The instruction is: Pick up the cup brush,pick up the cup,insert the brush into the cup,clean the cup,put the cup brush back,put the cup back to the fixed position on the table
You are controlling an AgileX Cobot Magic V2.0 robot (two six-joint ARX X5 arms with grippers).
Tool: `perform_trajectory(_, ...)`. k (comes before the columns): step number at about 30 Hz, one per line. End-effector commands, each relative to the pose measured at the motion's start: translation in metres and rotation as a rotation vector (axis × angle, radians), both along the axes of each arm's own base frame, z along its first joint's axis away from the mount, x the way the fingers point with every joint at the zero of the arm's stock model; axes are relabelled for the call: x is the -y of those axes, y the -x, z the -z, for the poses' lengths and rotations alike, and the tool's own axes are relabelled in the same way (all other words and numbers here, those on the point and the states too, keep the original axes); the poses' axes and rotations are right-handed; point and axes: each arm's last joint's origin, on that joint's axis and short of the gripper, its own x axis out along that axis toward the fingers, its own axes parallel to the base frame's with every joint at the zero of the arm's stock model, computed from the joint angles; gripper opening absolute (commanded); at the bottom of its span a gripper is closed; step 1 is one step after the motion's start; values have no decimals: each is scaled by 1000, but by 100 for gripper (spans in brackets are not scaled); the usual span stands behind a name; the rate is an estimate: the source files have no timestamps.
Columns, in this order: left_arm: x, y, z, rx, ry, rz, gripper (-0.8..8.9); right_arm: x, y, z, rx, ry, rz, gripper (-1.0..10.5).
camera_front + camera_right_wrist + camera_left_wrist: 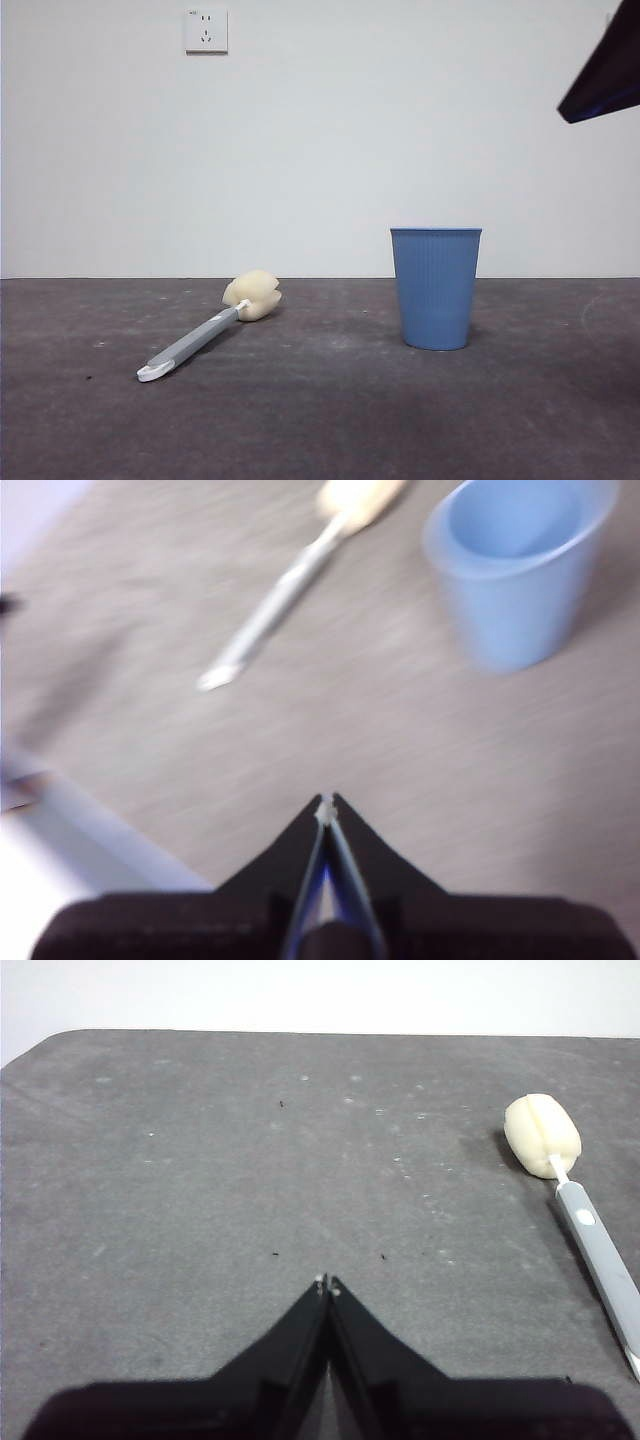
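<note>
The cup brush (205, 331) lies flat on the table (320, 420), left of centre, with its pale yellow sponge head toward the wall and its white tip nearer me. The blue ribbed cup (435, 288) stands upright to its right. My left gripper (327, 1286) is shut and empty above bare table, with the cup brush (580, 1210) off to one side. My right gripper (327, 806) is shut and empty, high above the table, with the cup (515, 565) and the cup brush (290, 580) ahead of it; that view is blurred. A dark arm tip (603, 75) shows at the top right corner.
A white wall with a socket (206, 30) stands behind the table. The table's edge (90, 830) shows in the right wrist view.
</note>
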Motion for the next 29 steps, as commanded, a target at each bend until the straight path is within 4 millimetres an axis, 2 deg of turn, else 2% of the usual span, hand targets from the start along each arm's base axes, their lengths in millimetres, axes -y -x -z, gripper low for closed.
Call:
perform_trajectory(1, 0, 0, 4, -11, 5, -9, -3, 13, 0, -3, 131, 87, 63, 1)
perform_trajectory(3, 0, 0, 4, -11, 6, -6, -3, 29, 2, 3, 212, 54, 180, 1)
perform_trajectory(6, 0, 0, 4, -11, 5, -9, -3, 48, 5, 30, 351, 0, 311, 1)
perform_trajectory(10, 0, 0, 4, -11, 5, -9, -3, 61, 13, 72, 418, -13, 400, 1)
perform_trajectory(12, 0, 0, 4, -11, 5, -8, -3, 64, 14, 85, 416, -5, 430, 1)
perform_trajectory(20, 0, 0, 4, -11, 5, -8, -3, 66, 15, 109, 411, 7, 450, 1)
perform_trajectory(29, 0, 0, 4, -11, 6, -8, -3, 66, 15, 109, 419, -11, 461, 1)
